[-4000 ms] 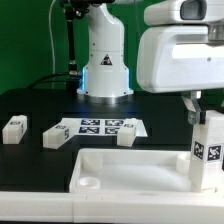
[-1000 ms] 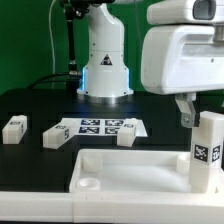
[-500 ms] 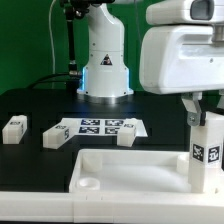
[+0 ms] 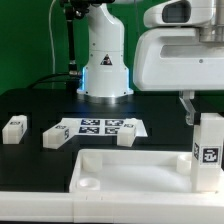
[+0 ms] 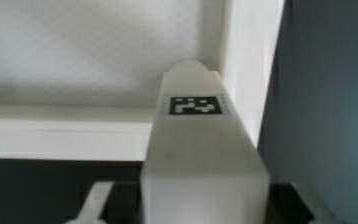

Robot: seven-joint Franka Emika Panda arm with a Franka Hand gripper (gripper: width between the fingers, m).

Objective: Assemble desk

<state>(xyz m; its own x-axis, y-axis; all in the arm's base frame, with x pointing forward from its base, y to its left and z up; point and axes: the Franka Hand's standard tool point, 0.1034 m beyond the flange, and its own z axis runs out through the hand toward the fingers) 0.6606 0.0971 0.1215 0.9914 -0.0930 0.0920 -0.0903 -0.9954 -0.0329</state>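
Where the large white rimmed plastic tabletop panel (image 4: 130, 156) lies along the near edge of the matte black worktop (image 4: 30, 105), one white block leg (image 4: 208, 150) stands upright at its corner on the exterior view's right, with its square marker facing out. The white hand (image 4: 206, 120) sits over that leg. One finger (image 4: 187, 110) shows just beside the leg's top, and the hand is clenched on the leg. Three further white block legs (image 4: 13, 128) (image 4: 55, 136) (image 4: 127, 137) lie loose by the marker board (image 4: 98, 127). A round corner socket (image 4: 88, 183) stands open.
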